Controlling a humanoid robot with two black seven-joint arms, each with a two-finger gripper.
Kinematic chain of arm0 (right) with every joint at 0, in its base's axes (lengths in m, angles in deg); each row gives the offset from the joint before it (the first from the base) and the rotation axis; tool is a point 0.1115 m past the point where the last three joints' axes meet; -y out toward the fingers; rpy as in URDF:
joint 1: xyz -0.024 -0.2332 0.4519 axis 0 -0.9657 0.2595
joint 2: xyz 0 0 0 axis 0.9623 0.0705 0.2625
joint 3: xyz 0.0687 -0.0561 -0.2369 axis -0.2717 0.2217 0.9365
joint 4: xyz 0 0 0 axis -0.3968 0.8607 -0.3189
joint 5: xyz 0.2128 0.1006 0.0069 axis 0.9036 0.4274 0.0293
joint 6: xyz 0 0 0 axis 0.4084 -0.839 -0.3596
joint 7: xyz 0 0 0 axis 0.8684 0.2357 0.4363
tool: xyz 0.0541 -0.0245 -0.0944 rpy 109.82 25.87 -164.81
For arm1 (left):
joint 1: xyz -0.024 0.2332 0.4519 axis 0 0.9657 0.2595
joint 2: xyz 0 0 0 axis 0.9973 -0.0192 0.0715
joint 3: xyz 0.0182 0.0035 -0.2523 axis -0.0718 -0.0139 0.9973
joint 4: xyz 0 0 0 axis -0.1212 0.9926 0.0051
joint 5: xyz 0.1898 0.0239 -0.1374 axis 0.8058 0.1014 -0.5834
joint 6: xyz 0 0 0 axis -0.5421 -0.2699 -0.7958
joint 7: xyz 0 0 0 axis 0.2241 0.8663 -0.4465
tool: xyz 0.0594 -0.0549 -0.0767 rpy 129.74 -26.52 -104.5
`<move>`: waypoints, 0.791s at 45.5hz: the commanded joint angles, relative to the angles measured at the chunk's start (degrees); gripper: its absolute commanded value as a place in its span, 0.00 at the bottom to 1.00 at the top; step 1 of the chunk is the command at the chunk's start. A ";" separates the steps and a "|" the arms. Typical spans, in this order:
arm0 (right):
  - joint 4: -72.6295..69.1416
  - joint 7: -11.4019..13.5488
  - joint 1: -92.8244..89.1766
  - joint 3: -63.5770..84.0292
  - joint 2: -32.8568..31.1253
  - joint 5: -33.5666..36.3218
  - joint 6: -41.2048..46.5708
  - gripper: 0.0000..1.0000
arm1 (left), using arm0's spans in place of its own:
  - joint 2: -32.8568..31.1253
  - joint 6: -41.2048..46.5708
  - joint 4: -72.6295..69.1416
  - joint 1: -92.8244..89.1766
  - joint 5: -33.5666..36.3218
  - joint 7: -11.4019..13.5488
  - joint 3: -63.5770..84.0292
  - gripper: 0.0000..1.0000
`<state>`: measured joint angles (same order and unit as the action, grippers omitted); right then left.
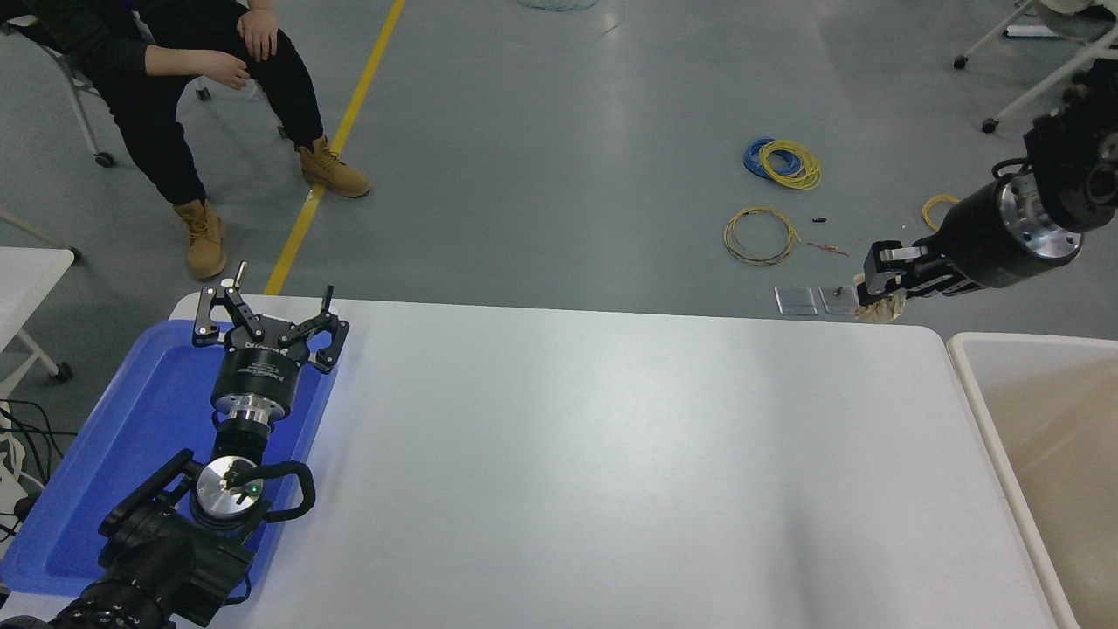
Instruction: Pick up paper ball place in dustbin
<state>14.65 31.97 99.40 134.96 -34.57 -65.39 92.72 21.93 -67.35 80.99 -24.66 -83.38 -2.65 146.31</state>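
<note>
The right gripper [880, 293] is seen clenched on the paper ball [882, 307], which is held in the air above the table's [559, 454] far right corner, near the dustbin [978, 384] but not yet over its opening. Only the lower part of the tan wad shows beneath the black fingers. The ball is judged to be very light and soft: its creased folds are expected to give under pressure, so little force is needed, and no damage is to be feared from squeezing. A hold across the thickest part of the wad is thought safest, since a loose outer flap could tear or slip free. The left gripper [269, 325] is parked, spread wide, over the blue tray [105, 454].
</note>
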 commanded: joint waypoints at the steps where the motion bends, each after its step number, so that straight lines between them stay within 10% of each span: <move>1: 9.02 0.08 -6.71 1.38 -3.47 -0.23 -0.41 0.00 | -0.08 0.00 -0.01 -0.01 0.01 0.00 0.00 1.00; 36: 54.19 1.57 -47.48 -1.43 -2.69 11.55 -8.67 0.00 | -0.08 -0.09 -0.01 -0.01 0.01 0.00 0.00 1.00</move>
<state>54.03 32.77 63.63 134.26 -39.67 -59.34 84.94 21.93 -67.36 80.98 -24.67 -83.36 -2.65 146.31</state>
